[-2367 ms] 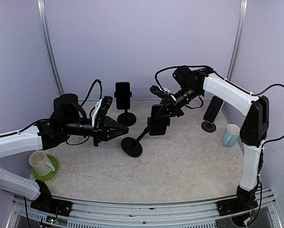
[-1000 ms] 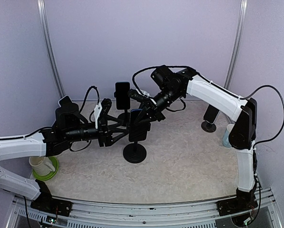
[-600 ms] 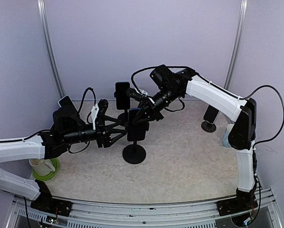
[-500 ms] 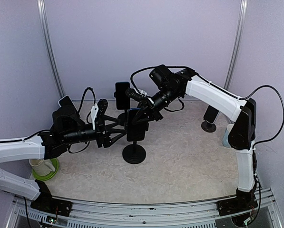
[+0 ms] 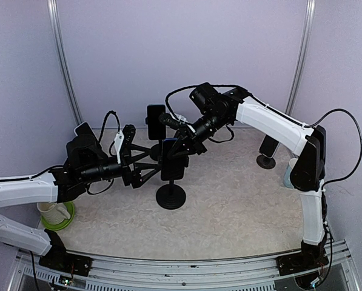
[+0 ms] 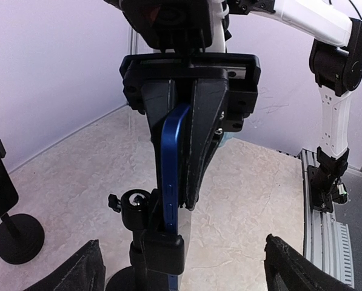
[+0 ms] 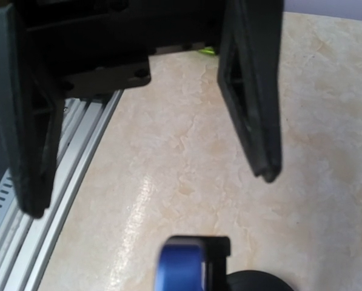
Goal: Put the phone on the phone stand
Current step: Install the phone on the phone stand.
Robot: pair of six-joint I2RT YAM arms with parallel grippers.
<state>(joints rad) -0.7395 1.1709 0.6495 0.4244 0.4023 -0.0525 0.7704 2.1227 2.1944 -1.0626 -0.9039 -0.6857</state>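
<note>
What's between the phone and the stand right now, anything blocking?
Nothing visible. The phone, clamped in the right gripper, already reaches the phone stand at its clamp. The open left gripper is beside them, not between.

Wider spread is noted on left tool (image 5: pixel 149 162) than a second ago, now flanking phone stand (image 5: pixel 171 196). Since earliest picture, phone (image 5: pixel 172 167) is carried left by right tool (image 5: pixel 179 148); stand stem is brought upright.

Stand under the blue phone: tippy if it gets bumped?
Probably top-heavy: the stand is a thin stem on a small round base, with the phone high on it. Its ball joint may let the head swivel under a push. The right gripper, shut on the phone, likely steadies it.
</note>
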